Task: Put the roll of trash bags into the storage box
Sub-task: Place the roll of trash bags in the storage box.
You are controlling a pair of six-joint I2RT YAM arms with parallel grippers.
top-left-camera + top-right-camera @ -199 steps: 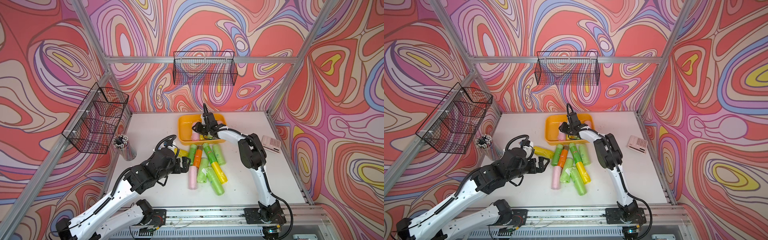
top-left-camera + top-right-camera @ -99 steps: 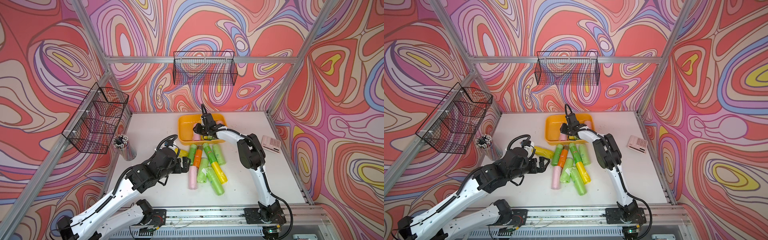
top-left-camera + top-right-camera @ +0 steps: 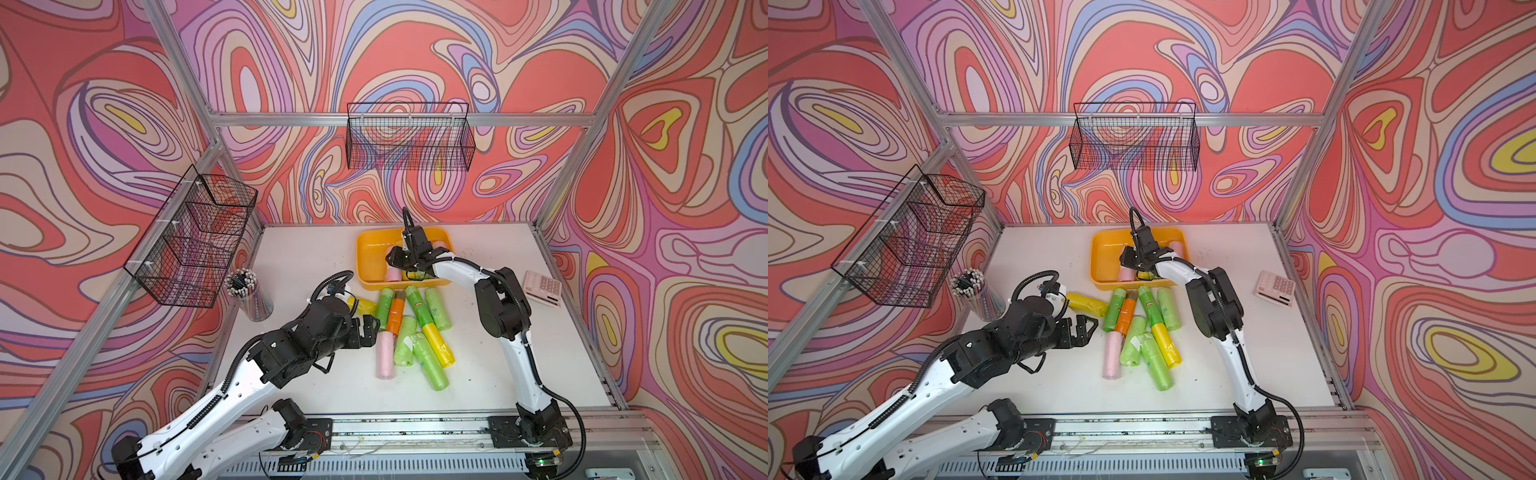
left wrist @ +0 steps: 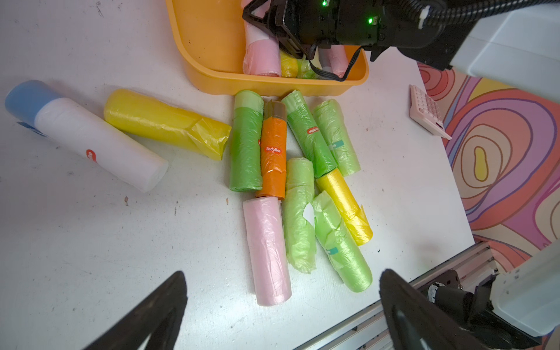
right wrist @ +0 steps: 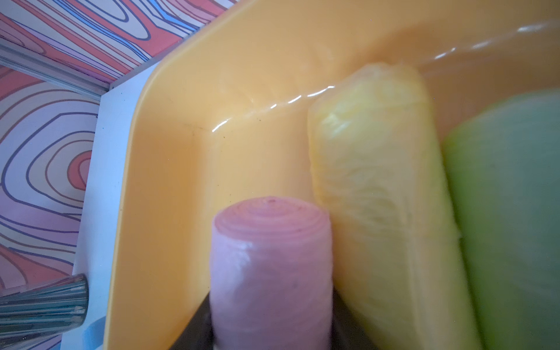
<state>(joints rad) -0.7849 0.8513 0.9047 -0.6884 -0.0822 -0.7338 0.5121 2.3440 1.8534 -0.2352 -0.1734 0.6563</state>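
Observation:
The storage box (image 3: 365, 266) is a shallow orange-yellow tray at the back middle of the table, seen in both top views (image 3: 1100, 257). My right gripper (image 3: 395, 268) reaches down into it, shut on a pink roll of trash bags (image 5: 269, 257). That roll lies low in the box beside a yellow roll (image 5: 372, 181) and a green roll (image 5: 509, 212). My left gripper (image 4: 281, 291) hangs open and empty over the table. It is at the near end of a loose pile of rolls (image 3: 409, 328), close to a pink roll on the table (image 4: 268, 251).
A long yellow roll (image 4: 163, 124) and a white-and-blue roll (image 4: 91, 139) lie left of the pile. A cup of pencils (image 3: 249, 293) stands at the left edge and a pink calculator (image 3: 542, 287) lies at the right. Black wire baskets hang on the back wall (image 3: 409, 141) and left wall (image 3: 191, 241).
My right gripper has moved left and lower inside the box with the pink roll, and its jaws stand slightly wider. The left arm has barely moved.

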